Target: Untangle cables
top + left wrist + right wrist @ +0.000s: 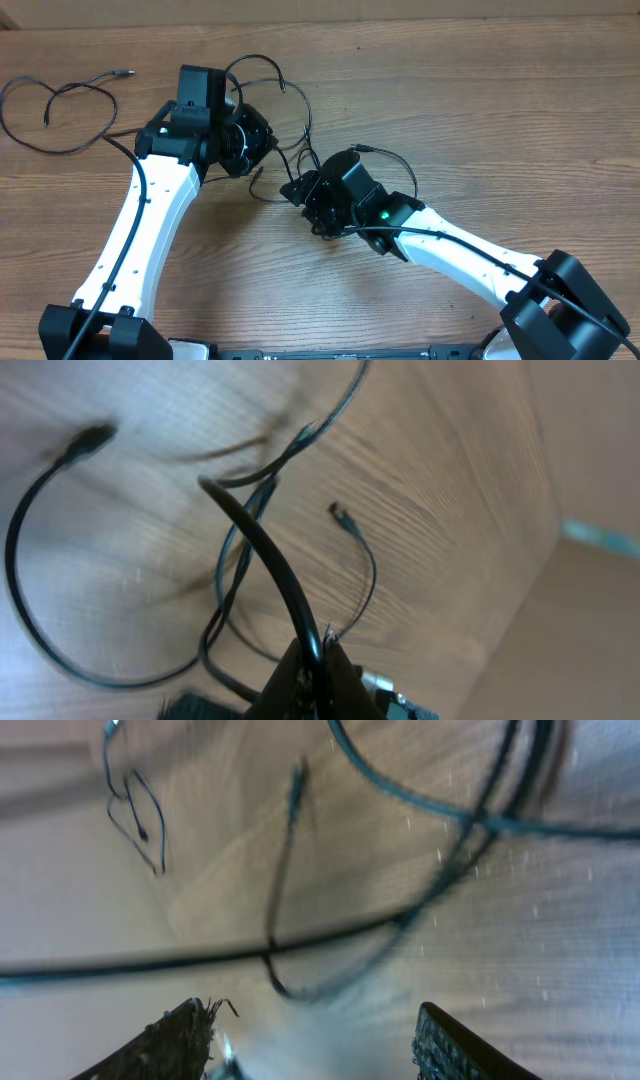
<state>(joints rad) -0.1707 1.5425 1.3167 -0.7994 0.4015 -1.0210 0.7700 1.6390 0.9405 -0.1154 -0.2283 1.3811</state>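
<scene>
In the overhead view, thin black cables loop and cross between my two grippers. A separate cable with a silvery tip lies in a loose loop at the far left. My left gripper is shut on one black cable, pinched between its jaws above the table. Other cable strands cross under it, and one plug end lies free. My right gripper is open and empty just above the wood. Blurred cable strands run across in front of it.
The wooden table spreads around the cables. Another cable arc curves beside the right wrist. The separate far-left loop also shows small in the right wrist view. Both white arms reach in from the front edge.
</scene>
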